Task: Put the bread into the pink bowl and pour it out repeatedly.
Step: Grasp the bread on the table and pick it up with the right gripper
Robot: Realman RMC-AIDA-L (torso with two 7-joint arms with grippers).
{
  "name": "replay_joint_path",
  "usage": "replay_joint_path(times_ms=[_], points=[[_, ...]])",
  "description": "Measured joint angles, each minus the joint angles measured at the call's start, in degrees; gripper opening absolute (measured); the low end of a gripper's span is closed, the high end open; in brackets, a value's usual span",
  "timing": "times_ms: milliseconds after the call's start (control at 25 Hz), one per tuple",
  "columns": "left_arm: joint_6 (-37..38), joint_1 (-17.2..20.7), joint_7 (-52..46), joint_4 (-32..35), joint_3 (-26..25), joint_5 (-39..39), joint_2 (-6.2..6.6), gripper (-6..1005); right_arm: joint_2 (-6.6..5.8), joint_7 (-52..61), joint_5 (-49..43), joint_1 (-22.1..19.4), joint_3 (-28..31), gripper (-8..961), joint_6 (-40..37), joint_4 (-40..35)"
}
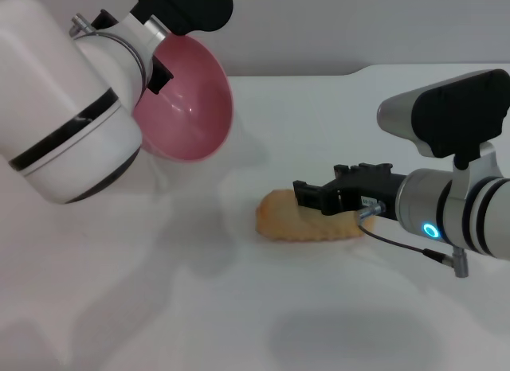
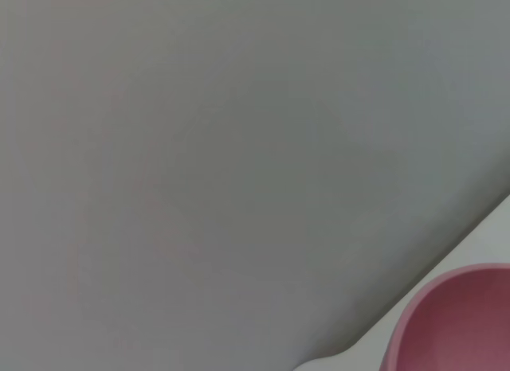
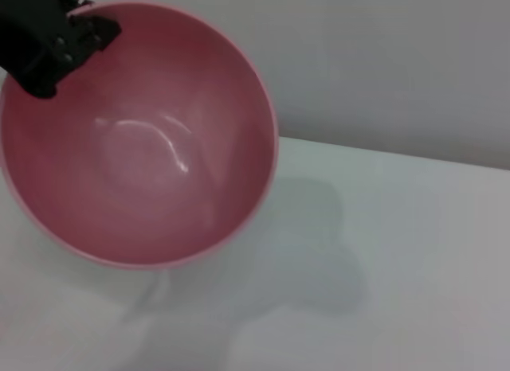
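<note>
Seemingly, right gripper (image 1: 319, 197) hovers over bread (image 1: 279, 217).

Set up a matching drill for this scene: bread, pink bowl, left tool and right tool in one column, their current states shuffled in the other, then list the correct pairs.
Column one:
1. bread
2. pink bowl
3. left tool
4. right tool

Column two:
A. gripping a rim, up in the air
B. tilted on its side, empty, off the table
C. lying flat on the table
D. part open, fingers above the loaf

Pairs: 1-C, 2-B, 3-A, 4-D
</note>
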Motion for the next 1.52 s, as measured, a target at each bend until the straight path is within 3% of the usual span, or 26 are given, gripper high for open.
replay_joint_path(times_ms=[1520], points=[[1.5, -1.0, 0.8, -0.7, -0.3, -1.0, -0.09, 97, 0.01, 1.0, 3.1, 6.4, 2.7, 623, -2.7, 15.1]])
